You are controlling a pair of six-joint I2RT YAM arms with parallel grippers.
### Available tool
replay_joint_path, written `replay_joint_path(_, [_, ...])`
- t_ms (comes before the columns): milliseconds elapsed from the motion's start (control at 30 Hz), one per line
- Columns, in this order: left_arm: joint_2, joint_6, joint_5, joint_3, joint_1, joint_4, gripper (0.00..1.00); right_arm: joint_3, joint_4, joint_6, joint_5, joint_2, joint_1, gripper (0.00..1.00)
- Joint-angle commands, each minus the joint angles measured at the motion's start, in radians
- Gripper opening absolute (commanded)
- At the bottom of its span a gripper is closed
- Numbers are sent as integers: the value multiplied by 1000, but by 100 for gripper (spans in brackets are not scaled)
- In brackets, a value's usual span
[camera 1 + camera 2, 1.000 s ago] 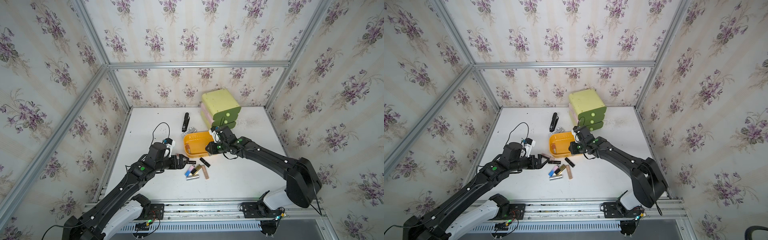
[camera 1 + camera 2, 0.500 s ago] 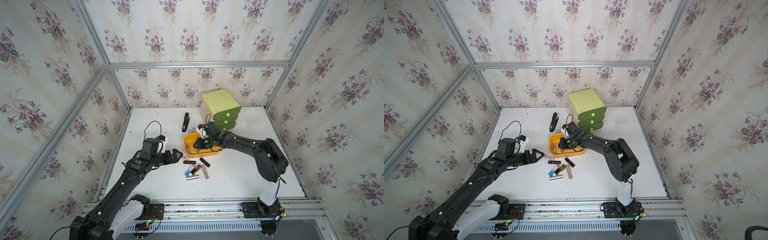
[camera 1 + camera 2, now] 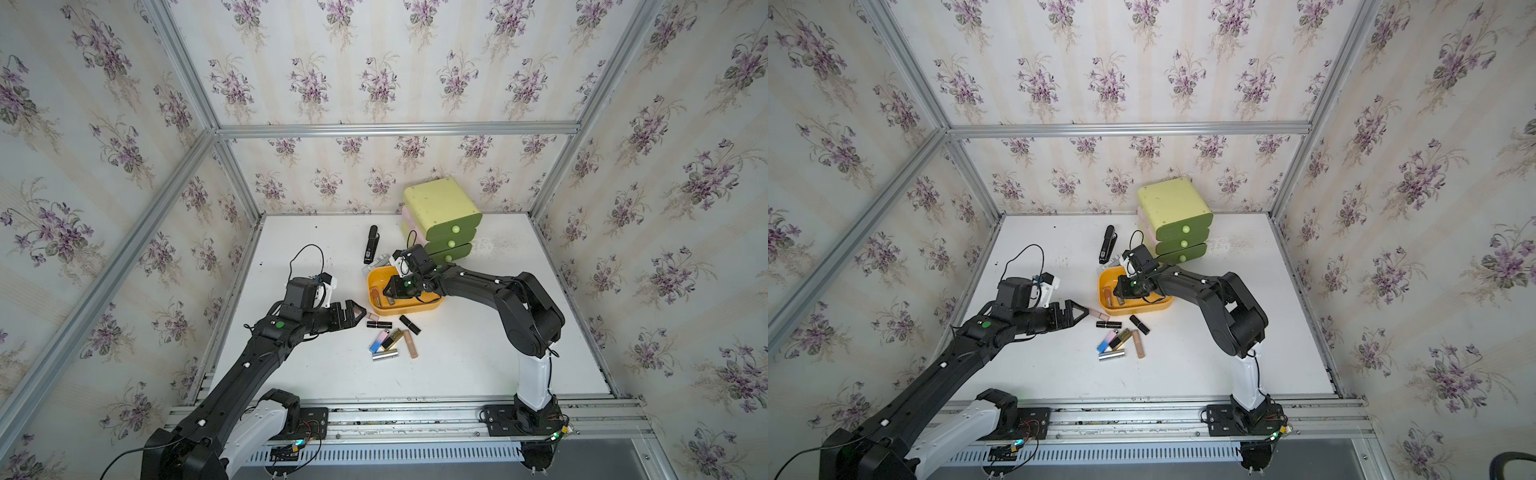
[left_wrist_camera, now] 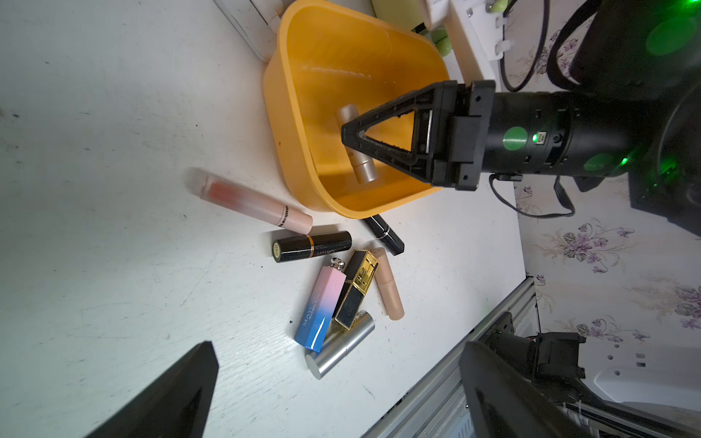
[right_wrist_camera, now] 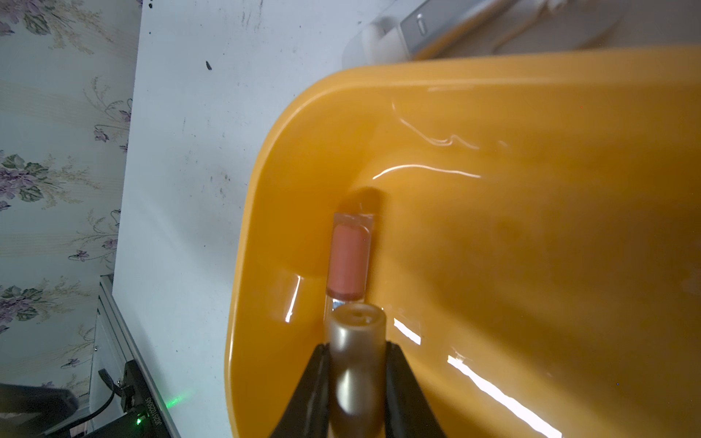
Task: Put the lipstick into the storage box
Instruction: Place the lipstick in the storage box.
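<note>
storage box (image 3: 411, 311) sits mid-surface (image 3: 478, 353) w/ drawer unit (image 3: 440, 208) right behind it, loose lipsticks (image 3: 390, 338) on surface in front, one lipstick (image 3: 375, 296) lying inside box.

Little can be read. In the left wrist view, the pink-to-blue lipstick (image 4: 320, 305) on the counter (image 4: 113, 227) carries pale lettering along its side that starts "MAY" (the rest blurs). Dark print rings the pink gloss tube (image 4: 250, 201) near its cap and gold print marks the black lipstick (image 4: 311, 245), both too small to read. In the right wrist view, a white code on a black part (image 5: 148, 409) is illegible.
</note>
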Motion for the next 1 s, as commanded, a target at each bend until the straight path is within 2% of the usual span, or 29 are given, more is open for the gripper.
replay_joint_path(0, [-2, 9, 12, -10, 1, 12, 100, 11, 35, 18, 9, 17, -2, 23])
replay_joint_path(367, [-27, 17, 1, -10, 3, -17, 100, 33, 80, 74, 40, 70, -2, 23])
replay_joint_path(567, [-40, 24, 0, -15, 4, -32, 100, 39, 93, 92, 40, 90, -2, 27])
replay_joint_path(633, [-46, 27, -2, -16, 6, -39, 100, 39, 96, 97, 43, 92, -2, 30])
replay_joint_path(867, [-69, 29, 5, -17, 9, -55, 100, 37, 96, 110, 58, 82, 1, 49])
replay_joint_path(967, [-88, 20, 13, -14, 10, -58, 100, 38, 87, 110, 72, 57, 3, 52])
